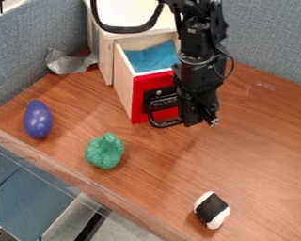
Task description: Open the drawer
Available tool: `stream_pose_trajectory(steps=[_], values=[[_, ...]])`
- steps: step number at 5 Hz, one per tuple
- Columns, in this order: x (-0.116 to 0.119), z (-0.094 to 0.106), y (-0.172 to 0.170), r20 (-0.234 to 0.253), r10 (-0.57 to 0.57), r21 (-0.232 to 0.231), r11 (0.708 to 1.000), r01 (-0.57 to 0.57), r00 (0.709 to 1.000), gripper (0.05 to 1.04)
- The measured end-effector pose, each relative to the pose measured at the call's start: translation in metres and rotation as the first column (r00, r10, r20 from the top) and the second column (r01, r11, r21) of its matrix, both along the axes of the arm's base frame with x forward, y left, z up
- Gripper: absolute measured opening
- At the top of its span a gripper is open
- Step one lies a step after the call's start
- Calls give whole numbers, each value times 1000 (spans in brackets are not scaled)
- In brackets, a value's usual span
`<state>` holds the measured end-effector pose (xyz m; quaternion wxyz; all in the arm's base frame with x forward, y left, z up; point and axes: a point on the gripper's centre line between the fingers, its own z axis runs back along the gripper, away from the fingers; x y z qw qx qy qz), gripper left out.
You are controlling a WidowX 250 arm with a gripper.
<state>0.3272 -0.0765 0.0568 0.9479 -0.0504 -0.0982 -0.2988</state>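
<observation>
So the drawer [140,98] sits just above the view's centre towards 12 o'clock, already well out of the cabinet [107,56], blue cloth [154,56] visible inside. I've got my gripper [201,120] hanging low at the front's 4 o'clock, right by the black handle [164,124]. Makes sense to me: down there it can tug outward, roughly towards 6. It's set nearly shut, but I can't tell from here if it's pinching the handle, or even touching it. The green broccoli [105,151] at 7 and purple eggplant [38,119] at 9 look safely off the pull line. I'd call the job about done; next I'd ease the arm off towards 3, carefully, since snagging the handle could drag the drawer.
</observation>
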Motion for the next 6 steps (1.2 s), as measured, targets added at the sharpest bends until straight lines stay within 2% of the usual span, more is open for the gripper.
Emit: stream_pose_trajectory(steps=[3, 4, 5, 6], values=[[-4, 3, -7, 1, -14, -7, 1000, 14, 1000, 96], [-4, 3, -7, 4, -21, -6, 1000, 21, 1000, 129], [-6, 3, -7, -3, -37, -1, 999, 37, 999, 322], [-5, 3, -8, 1, -44, 2, 999, 44, 999, 621]])
